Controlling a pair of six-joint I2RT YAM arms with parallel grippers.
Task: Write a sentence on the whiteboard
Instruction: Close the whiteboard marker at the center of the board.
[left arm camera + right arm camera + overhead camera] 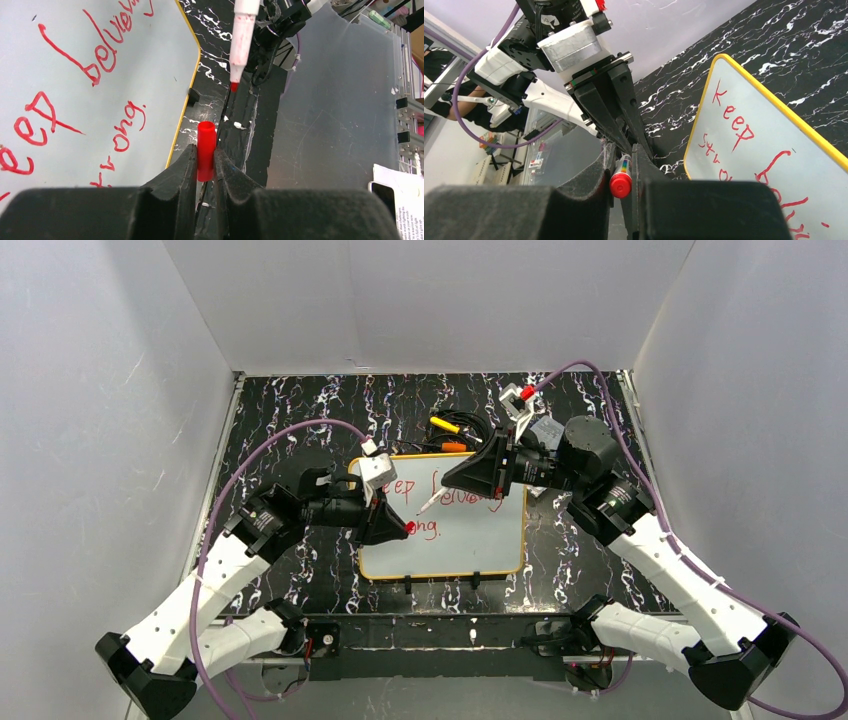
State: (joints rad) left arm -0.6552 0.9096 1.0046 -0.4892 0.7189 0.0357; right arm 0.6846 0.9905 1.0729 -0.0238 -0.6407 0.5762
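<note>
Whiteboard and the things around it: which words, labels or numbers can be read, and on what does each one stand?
"Keep": red handwriting on the whiteboard.
"believi…": same board, its end out of view.
"strong.": same board, lower line.
Too small to read: the printed sheet in the left wrist view.
Too blurred: the marker label.

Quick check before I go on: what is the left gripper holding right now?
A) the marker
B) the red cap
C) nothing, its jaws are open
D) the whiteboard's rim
B: the left gripper is clamped on the red cap, while the marker sits in the right gripper, its tip pointing toward the cap but apart from it.
</note>
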